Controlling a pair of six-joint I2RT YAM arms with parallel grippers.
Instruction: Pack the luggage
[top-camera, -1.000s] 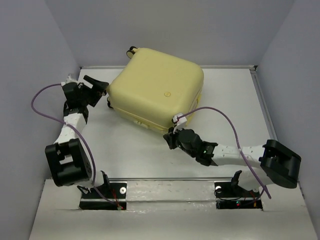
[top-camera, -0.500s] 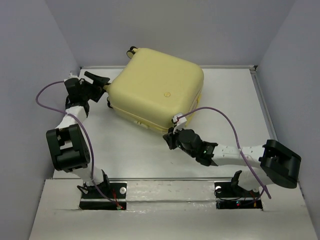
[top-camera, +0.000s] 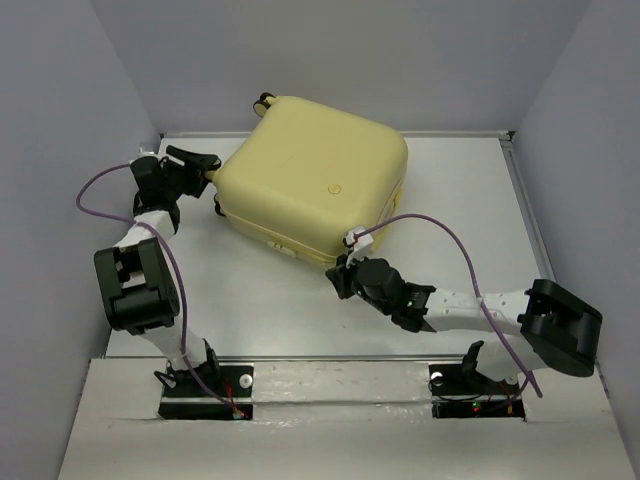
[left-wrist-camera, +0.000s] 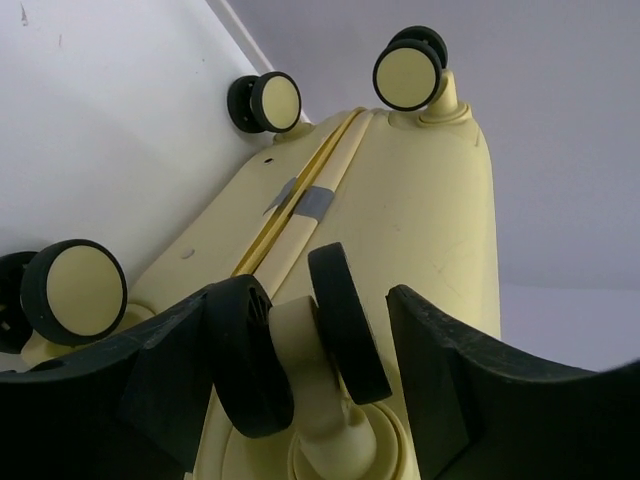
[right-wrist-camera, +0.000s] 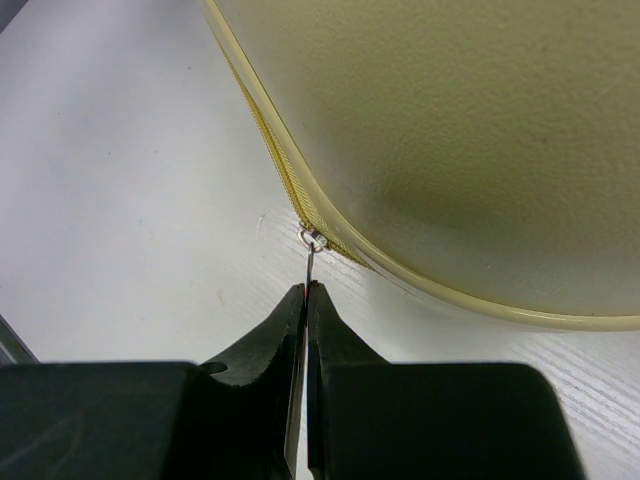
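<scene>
The luggage (top-camera: 310, 175), a pale-yellow hard-shell suitcase, lies closed and flat on the white table (top-camera: 260, 300). My left gripper (top-camera: 207, 170) is at its left corner. In the left wrist view the jaws of this gripper (left-wrist-camera: 305, 300) straddle a black twin wheel (left-wrist-camera: 340, 320). The left finger is against the wheel and a gap shows at the right finger. My right gripper (top-camera: 343, 275) is at the luggage's near edge. In the right wrist view this gripper (right-wrist-camera: 305, 288) is shut on the thin metal zipper pull (right-wrist-camera: 311, 255) of the luggage (right-wrist-camera: 450, 130).
Grey walls stand close on the left, back and right. Purple cables loop above both arms. Other cream-and-black wheels (left-wrist-camera: 275, 100) (left-wrist-camera: 410, 72) (left-wrist-camera: 75, 290) stick out of the luggage's wheel end, and a grey tape strip (left-wrist-camera: 318, 200) crosses its seam.
The left arm has shifted a little toward the luggage's corner and its jaws have narrowed around the wheel. The right arm and the luggage have not moved.
</scene>
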